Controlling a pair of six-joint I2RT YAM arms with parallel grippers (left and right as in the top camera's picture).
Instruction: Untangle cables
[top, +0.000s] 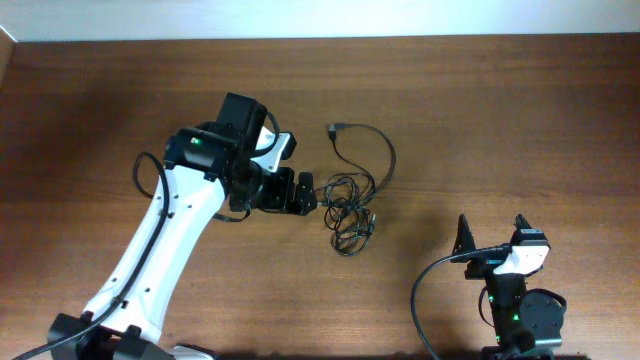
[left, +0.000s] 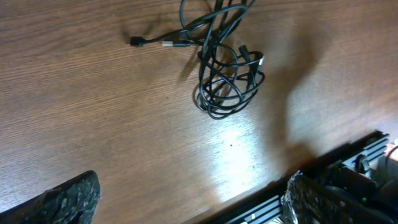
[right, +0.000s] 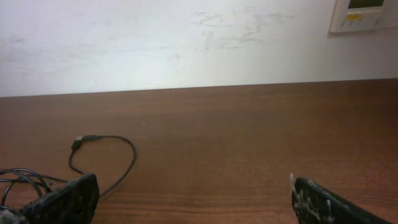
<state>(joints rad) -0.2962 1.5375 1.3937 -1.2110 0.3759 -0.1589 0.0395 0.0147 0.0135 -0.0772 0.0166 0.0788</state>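
The cables (top: 351, 205) lie in a tangled black bundle at the table's middle, with one loop arcing up to a plug (top: 334, 129). The left wrist view shows the tangle (left: 227, 81) with plugs sticking out at upper left. The right wrist view shows the loop and plug (right: 84, 139) at far left. My left gripper (top: 304, 193) is open and empty, just left of the tangle, not touching it; its fingertips show in its own view (left: 189, 196). My right gripper (top: 492, 232) is open and empty at the lower right, far from the cables; it also shows in the right wrist view (right: 193, 199).
The wooden table (top: 500, 120) spreads around the tangle. A white wall (right: 186, 37) with a wall panel (right: 364, 14) stands behind the far edge. The table's front edge and a rail (left: 348, 162) show in the left wrist view.
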